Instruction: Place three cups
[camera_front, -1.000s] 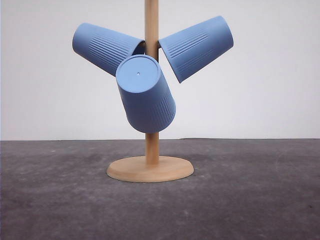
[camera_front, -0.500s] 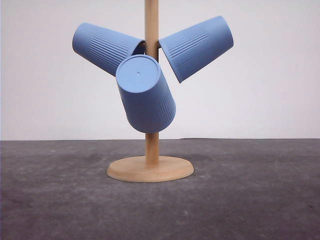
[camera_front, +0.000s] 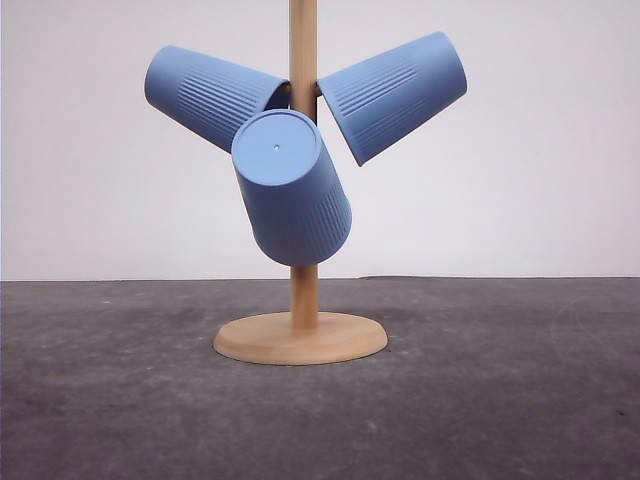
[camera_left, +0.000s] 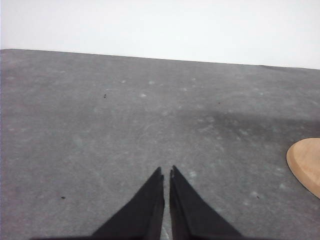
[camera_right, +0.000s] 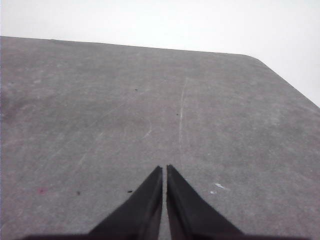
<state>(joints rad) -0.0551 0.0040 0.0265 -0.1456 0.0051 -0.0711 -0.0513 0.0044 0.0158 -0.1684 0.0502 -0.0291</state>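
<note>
**Three cups hung on wooden stand, both grippers pressed together over bare table**

Three light-blue ribbed cups are seen hung on a wooden stand (camera_front: 302, 300) at the middle of the dark grey table (camera_front: 520, 400). The left cup (camera_front: 210, 95) is tilted up and to the left, its mouth against the pole; the right cup (camera_front: 395, 93) is tilted up and to the right in the same way. The front cup (camera_front: 290, 190) is angled toward the camera with its flat base — marked by a tiny central dot — turned up and forward, and part of the pole is hidden behind it. The stand's round base is set flat on the table, below the cups.

The left gripper (camera_left: 166, 175) is shown with its black fingers brought together, nothing between them, over empty table surface; an edge of the stand's base is caught at the side of that view. The right gripper (camera_right: 164, 171) is likewise drawn closed on nothing — only scuffed table lies ahead of it, with a rounded table corner beyond. A plain white wall (camera_front: 540, 180) is seen behind.
</note>
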